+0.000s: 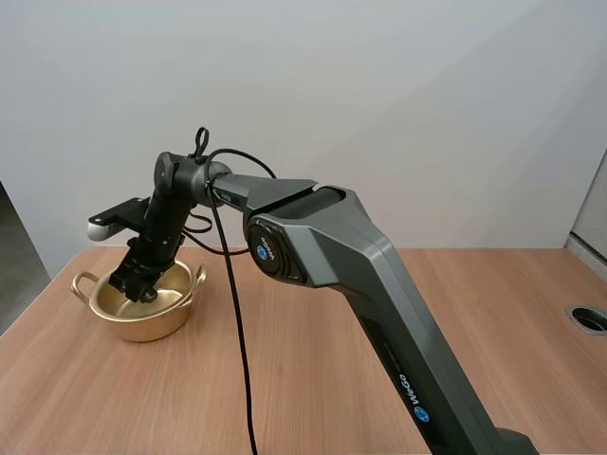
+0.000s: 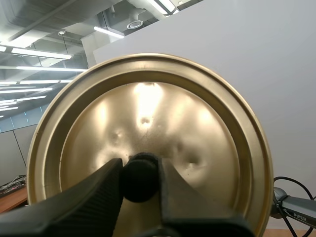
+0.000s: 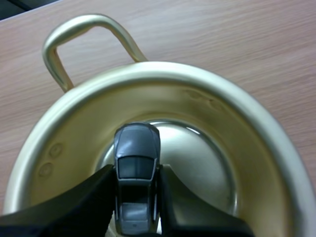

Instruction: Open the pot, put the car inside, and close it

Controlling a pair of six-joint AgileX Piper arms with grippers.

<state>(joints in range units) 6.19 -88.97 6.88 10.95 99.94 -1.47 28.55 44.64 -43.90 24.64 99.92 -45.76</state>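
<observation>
Right hand (image 3: 136, 180) is clamped on the one car (image 3: 137, 148). The car's long axis runs 6-to-12, nose away from the fingers, and it sits low inside the one pot (image 3: 232, 111), maybe not touching bottom yet. Left hand (image 2: 140, 170) pinches the knob (image 2: 139, 180) of the one lid (image 2: 148, 108), so the right arm's nearer.

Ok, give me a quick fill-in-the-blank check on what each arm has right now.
1. The left gripper is shut on the black ____ of the golden lid.
2. The right gripper pinches a grey toy ____.
3. That toy is held over the bottom of the open golden ____, which stands on the table.

Missing words: knob; car; pot.
</observation>
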